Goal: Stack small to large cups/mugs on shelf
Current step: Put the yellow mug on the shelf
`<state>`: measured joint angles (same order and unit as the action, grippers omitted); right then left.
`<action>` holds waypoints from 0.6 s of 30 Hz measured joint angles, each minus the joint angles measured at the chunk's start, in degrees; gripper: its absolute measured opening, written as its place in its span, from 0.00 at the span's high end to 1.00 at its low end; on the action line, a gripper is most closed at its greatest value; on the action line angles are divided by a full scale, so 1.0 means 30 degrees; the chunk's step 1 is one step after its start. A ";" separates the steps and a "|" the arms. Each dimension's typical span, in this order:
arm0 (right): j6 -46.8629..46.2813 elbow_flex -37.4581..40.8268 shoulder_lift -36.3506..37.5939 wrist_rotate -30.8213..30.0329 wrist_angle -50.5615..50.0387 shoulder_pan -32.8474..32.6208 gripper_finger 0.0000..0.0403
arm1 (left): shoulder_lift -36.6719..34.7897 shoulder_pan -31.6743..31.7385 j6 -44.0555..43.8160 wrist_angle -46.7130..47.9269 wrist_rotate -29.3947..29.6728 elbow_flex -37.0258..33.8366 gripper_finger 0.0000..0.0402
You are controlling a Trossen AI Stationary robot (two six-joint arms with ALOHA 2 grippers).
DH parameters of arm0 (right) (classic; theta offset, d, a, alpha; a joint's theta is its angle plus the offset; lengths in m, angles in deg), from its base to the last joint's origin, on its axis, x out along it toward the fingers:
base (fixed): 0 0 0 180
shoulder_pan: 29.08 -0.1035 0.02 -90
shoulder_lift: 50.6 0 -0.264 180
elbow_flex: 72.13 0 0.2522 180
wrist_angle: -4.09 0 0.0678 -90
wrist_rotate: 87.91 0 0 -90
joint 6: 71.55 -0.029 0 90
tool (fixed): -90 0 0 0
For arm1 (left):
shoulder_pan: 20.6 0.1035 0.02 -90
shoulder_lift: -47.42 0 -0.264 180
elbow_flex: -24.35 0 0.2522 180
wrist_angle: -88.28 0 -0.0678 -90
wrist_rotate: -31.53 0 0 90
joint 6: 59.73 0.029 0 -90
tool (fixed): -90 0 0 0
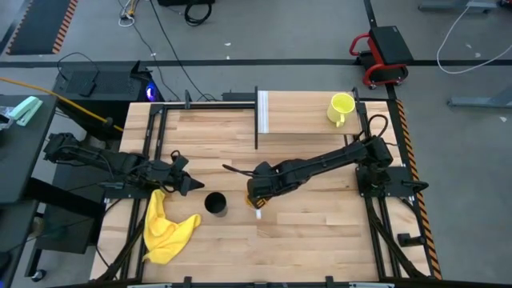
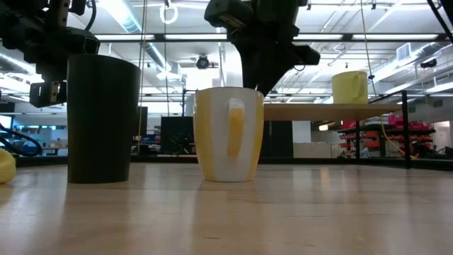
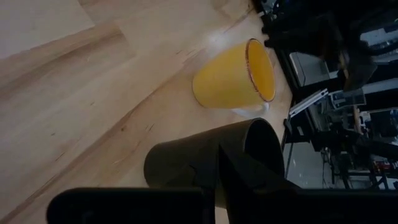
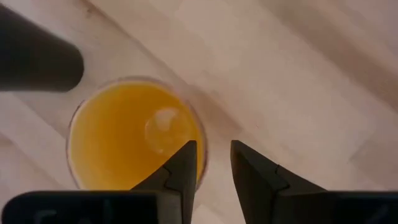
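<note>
The orange mug [image 1: 259, 211] stands upright on the tabletop, its white handle [image 2: 236, 134] facing the near edge. My right gripper [image 4: 212, 146] hangs right above it, open, one finger over the hollow and one outside the rim. Left of the mug, the black cup [image 1: 215, 204] stands upright. My left gripper [image 1: 190, 178] waits shut just left of the black cup. The yellow-green mug [image 1: 341, 108] stands on the shelf [image 1: 304, 120] near its right end. My right gripper comes at the orange mug from above, pointing down, its fingers on either side of the rim [image 4: 200, 140] on the right side. I cannot tell whether either finger touches the rim. The mug's base is on the table.
A crumpled yellow cloth [image 1: 164, 228] lies near the table's left near corner. The shelf's white upright panel [image 1: 262, 112] and black posts stand at the far side. Bare wood stretches along the near edge to the right of the orange mug.
</note>
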<state>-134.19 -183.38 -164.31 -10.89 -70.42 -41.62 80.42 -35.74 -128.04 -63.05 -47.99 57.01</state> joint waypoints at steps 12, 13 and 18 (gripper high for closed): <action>-0.0055 0.0488 -0.0007 0.0305 0.1231 -0.0028 0.75 | 0.0000 0.0000 -0.0004 -0.0006 -0.0003 0.0000 0.95; -0.0055 0.0488 -0.0007 0.0305 0.1225 -0.0028 0.75 | 0.0000 0.0000 -0.0007 -0.0006 -0.0007 0.0000 0.95; -0.0062 0.0488 -0.0007 0.0569 0.0835 -0.0017 0.82 | 0.0000 0.0000 -0.0021 -0.0007 -0.0007 0.0000 0.94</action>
<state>-134.37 -181.92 -164.33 -9.19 -67.92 -41.67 80.42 -35.74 -128.11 -63.07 -48.01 57.01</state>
